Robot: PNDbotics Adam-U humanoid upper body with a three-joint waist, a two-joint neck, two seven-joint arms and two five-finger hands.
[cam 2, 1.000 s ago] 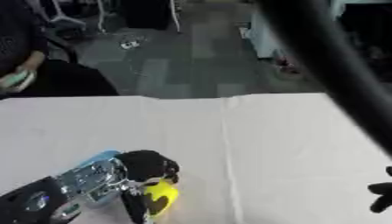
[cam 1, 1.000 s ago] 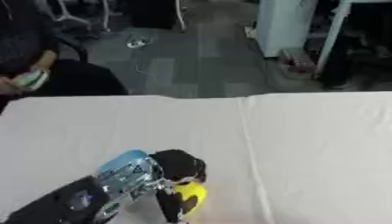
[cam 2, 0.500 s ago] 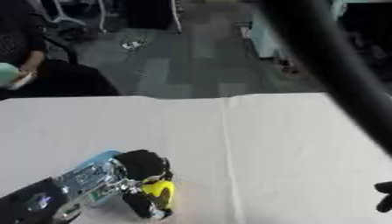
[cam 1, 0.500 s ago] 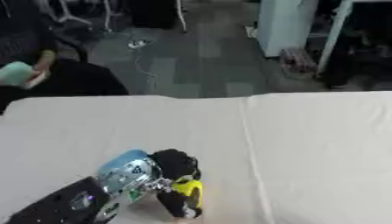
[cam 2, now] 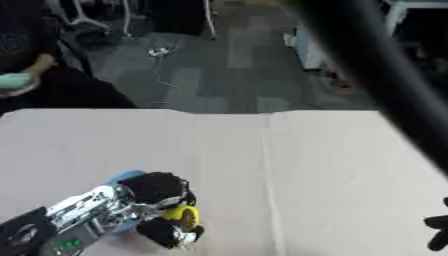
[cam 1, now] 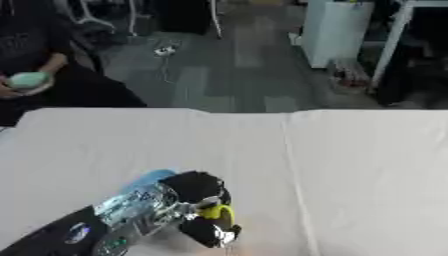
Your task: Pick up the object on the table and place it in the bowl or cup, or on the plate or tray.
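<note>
A small yellow object (cam 1: 216, 212) sits low on the white table, left of centre. My left hand (cam 1: 198, 186) comes in from the lower left, its black fingers curled round the yellow object from above and below. Behind the hand shows the rim of a light blue round thing (cam 1: 145, 178); the silver and black wrist covers most of it, so its shape is unclear. Only dark fingertips of my right hand (cam 2: 436, 235) show at the lower right edge of the right eye view.
The white cloth on the table (cam 1: 350, 165) has a crease running from the far edge toward me, right of centre. A thick black bar (cam 2: 385, 75) crosses the right eye view's upper right. A person sits beyond the table's far left corner.
The yellow object has shifted slightly up in the picture, with my left hand's fingers closing more around it. My right hand's fingertips have hardly moved at the edge.
</note>
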